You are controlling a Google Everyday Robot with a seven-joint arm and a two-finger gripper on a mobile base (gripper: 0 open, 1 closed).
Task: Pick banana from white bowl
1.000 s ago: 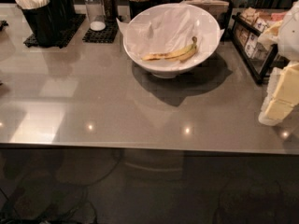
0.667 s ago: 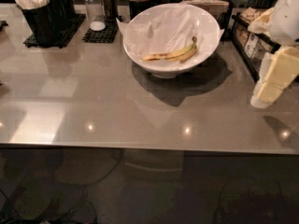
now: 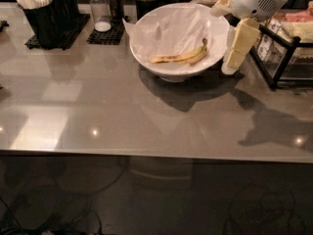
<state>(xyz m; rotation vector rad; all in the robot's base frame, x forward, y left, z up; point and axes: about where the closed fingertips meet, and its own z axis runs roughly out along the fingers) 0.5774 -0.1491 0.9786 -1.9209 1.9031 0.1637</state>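
Note:
The white bowl stands on the grey table at the back centre, lined with crumpled white paper. The banana lies inside it, yellow with brown spots, its dark stem tip pointing up to the right. My gripper hangs just outside the bowl's right rim, its pale yellow fingers pointing down to about the rim's level. It holds nothing and is apart from the banana.
A black wire rack with packets stands at the right, close behind the gripper. Shakers on a black mat and a black holder of white utensils stand at the back left. The table's front edge runs across the middle.
My gripper has moved left and back from the table's right side to the bowl's right rim. The bowl and banana have not moved.

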